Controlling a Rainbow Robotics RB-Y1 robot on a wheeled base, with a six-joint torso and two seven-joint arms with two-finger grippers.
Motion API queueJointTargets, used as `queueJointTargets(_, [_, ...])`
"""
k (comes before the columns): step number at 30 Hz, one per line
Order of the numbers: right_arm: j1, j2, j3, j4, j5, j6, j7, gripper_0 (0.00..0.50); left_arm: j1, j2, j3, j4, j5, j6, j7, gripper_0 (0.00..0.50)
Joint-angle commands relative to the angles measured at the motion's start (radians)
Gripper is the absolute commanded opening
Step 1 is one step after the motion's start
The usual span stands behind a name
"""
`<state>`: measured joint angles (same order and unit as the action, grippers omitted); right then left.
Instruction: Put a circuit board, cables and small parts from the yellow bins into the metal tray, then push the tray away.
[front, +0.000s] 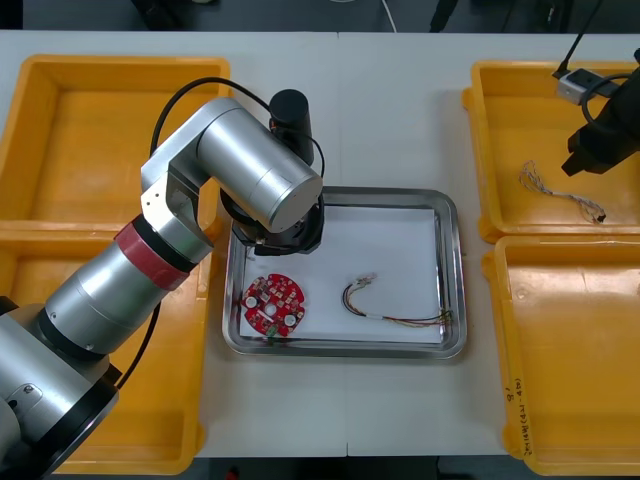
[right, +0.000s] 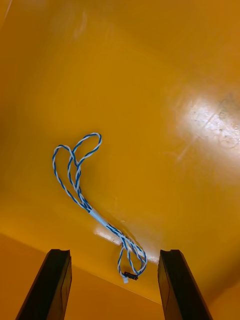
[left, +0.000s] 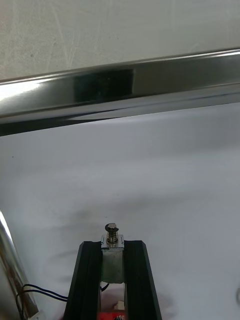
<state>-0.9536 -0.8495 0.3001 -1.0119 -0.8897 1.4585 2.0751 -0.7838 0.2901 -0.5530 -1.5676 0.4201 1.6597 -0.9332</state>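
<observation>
Left gripper is over the far-left area of the tray, its fingers narrow and clamped on a small metal part. A short pin with a dark head sticks up from the part just past the fingertips. In the left wrist view the part hangs above the white tray floor, with the shiny far rim beyond it and thin black wires beside the left finger. In the front view the left arm reaches in from the left across the two left bins and hides the gripper under its wrist. A board, round and red, lies flat in the near-left corner of the tray, just near of the wrist. A thin cable lies in the near-right part of the tray, well apart from the board, one end close to the right rim. Right gripper is over the far right bin, around that bin's middle, with its fingers spread wide and holding nothing. A blue-white cable lies loose on the bin floor, looped at one end; its dark connector end sits between the two fingers, nearer the right one. In the front view this cable lies left of and just near of the right gripper.
</observation>
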Motion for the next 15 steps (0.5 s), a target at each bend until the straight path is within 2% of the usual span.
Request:
queueJointTargets(1, [-0.047,0.012,0.050,-0.005,0.014,-0.006,0.039,0.500,-0.019,0.003,-0.018,-0.008,0.012,-0.012,0.096,0.000])
queueJointTargets(2, [-0.042,0.013,0.050,-0.005,0.018,-0.012,0.045,0.500,-0.019,0.004,-0.021,-0.008,0.012,-0.014,0.097,0.002])
queueJointTargets(4, [-0.037,0.013,0.050,-0.005,0.021,-0.026,0.054,0.500,-0.019,0.006,-0.024,-0.009,0.012,-0.015,0.099,0.080])
queueJointTargets(5, [-0.036,0.017,0.051,-0.005,0.026,-0.036,0.063,0.500,-0.019,0.008,-0.027,-0.008,0.012,-0.017,0.100,0.161])
queueJointTargets(6, [-0.031,0.017,0.050,-0.005,0.031,-0.046,0.071,0.500,-0.019,0.009,-0.031,-0.009,0.011,-0.017,0.102,0.282])
queueJointTargets(7, [-0.031,0.013,0.051,-0.005,0.034,-0.050,0.074,0.500,-0.019,0.011,-0.034,-0.008,0.009,-0.018,0.102,0.357])
queueJointTargets(8, [-0.028,0.013,0.050,-0.005,0.038,-0.061,0.102,0.500,-0.019,0.011,-0.036,-0.009,0.009,-0.021,0.103,0.495])
queueJointTargets(15, [-0.016,0.017,0.050,-0.005,0.041,-0.098,0.169,0.500,-0.019,0.012,-0.036,-0.009,0.011,-0.021,0.109,0.500])
